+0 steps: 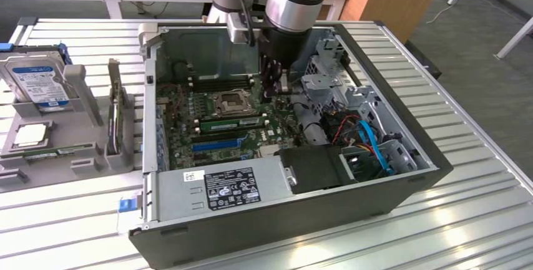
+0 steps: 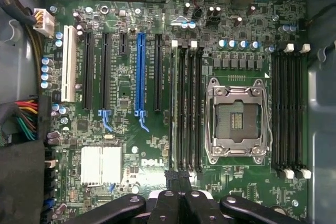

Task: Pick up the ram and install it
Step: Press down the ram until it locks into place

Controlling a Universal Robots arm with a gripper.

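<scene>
Exterior view: the ram is seen seated on edge in a memory slot beside the processor socket, inside the open computer case. The tool is held fully shut, nothing gripped, just over the motherboard by that slot's end.

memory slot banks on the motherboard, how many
2. One bank lies between the CPU socket and the blue slot; the other bank lies on the socket's far side. None looks hidden.
</scene>
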